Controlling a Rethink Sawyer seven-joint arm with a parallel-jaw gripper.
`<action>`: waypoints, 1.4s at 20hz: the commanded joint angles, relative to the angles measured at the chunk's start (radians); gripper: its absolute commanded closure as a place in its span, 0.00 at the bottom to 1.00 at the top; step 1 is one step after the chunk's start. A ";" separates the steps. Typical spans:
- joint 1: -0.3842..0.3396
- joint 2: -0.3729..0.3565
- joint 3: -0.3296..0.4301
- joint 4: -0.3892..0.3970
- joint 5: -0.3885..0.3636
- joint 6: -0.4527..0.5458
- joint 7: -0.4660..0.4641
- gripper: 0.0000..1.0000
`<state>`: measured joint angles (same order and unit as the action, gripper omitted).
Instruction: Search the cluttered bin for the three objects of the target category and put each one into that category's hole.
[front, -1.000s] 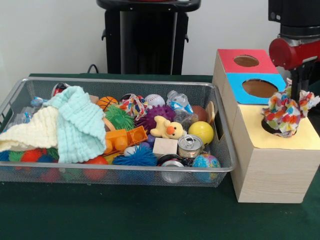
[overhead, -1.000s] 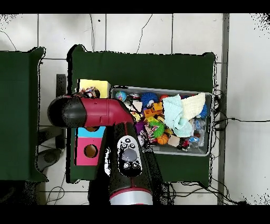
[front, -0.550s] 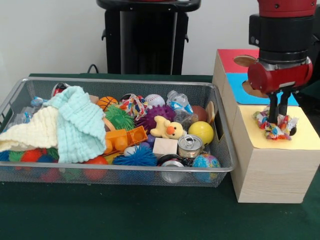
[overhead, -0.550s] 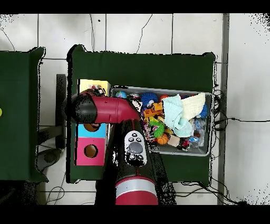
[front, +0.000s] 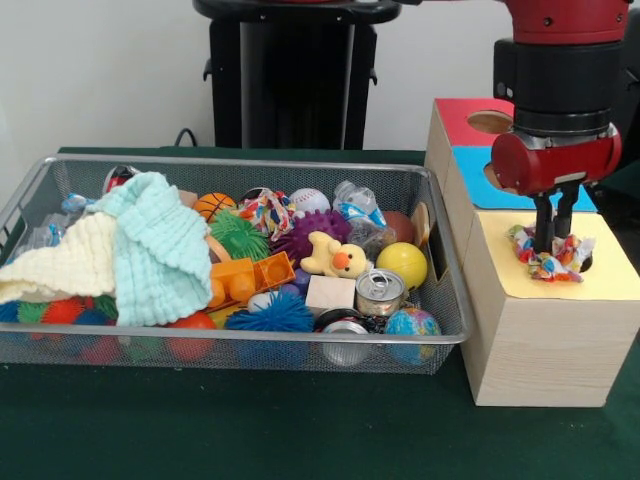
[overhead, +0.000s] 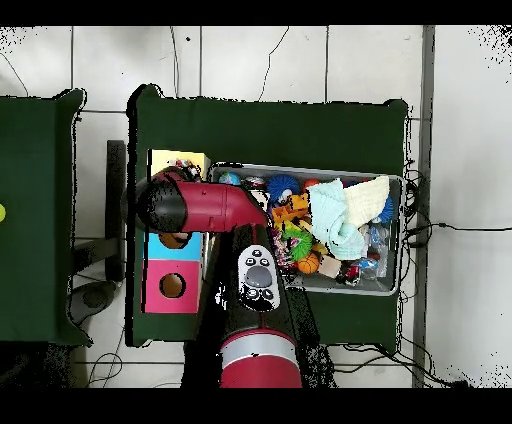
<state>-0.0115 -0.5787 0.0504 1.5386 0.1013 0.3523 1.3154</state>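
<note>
A multicoloured crumpled wrapper sits in the hole of the yellow top of the wooden sorting box. My gripper comes straight down into it, its two fingers close together and shut on the wrapper. In the overhead view the arm's red wrist covers the gripper and the hole, and only a strip of the yellow top shows. A similar wrapper lies at the back of the wire bin among the clutter.
The box also has a blue section and a red section, each with a round hole. The bin holds cloths, balls, a yellow duck, cans and spiky toys. Green cloth covers the table.
The arm swung in over the yellow top and lowered the wrapper from hanging just over the hole into it; in the last half second it sank slightly deeper.
</note>
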 joint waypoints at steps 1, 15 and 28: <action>-0.070 0.027 0.032 -0.001 -0.006 -0.062 0.173 1.00; -0.093 -0.049 0.059 0.049 0.037 0.056 0.184 0.00; -0.047 -0.191 0.037 0.110 0.085 0.203 0.235 0.00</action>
<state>-0.0778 -0.7263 0.0614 1.5708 0.1369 0.3882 1.3154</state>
